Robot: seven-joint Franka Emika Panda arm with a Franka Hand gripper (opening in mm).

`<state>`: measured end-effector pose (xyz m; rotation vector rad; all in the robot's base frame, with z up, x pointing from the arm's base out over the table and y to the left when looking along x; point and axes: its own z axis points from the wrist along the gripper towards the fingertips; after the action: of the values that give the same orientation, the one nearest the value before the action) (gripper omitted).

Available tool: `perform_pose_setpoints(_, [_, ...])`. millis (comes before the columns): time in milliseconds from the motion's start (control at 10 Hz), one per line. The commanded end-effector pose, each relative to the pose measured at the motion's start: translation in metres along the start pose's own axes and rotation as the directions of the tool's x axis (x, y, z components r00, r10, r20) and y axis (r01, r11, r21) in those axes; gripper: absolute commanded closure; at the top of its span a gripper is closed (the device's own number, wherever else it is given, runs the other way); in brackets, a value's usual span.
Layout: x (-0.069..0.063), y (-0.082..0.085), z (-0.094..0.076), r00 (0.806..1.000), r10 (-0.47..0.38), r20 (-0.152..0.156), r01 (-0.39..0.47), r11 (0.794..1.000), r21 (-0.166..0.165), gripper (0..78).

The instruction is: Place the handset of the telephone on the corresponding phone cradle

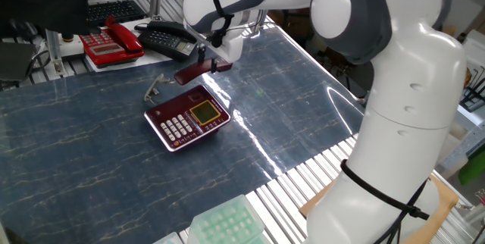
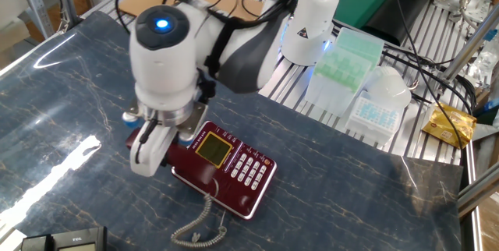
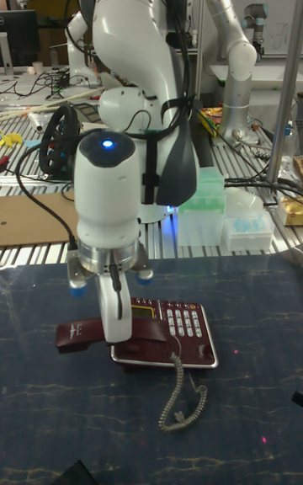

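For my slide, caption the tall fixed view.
Franka gripper carries the maroon handset just above the telephone, grey coiled cord trailing on the table.

bare tabletop (image 1: 91,145) all round the telephone (image 1: 188,118); bright red phone (image 1: 111,41) & black phone (image 1: 168,39) crowd far edge, coiled cord (image 3: 180,392) trails beside.

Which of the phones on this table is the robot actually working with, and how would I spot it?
Find the big white robot arm's gripper over the dark marbled table; below it lies the telephone. It is flat, dark red, with white keys and a yellow screen, unlike the bright red phone and black phone at the table's far edge.
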<state>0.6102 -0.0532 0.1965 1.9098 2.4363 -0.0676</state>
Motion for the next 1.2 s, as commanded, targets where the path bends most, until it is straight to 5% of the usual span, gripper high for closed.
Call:
perform_pose_setpoints(100, [0.014, -0.007, -0.008, 1.0, 0.011, -0.003, -0.011, 1.0, -0.005, 76.3])
perform_pose_setpoints(1200, [0.067, -0.008, -0.002, 0.999, 0.045, 0.005, -0.045, 0.999, -0.009, 76.3])
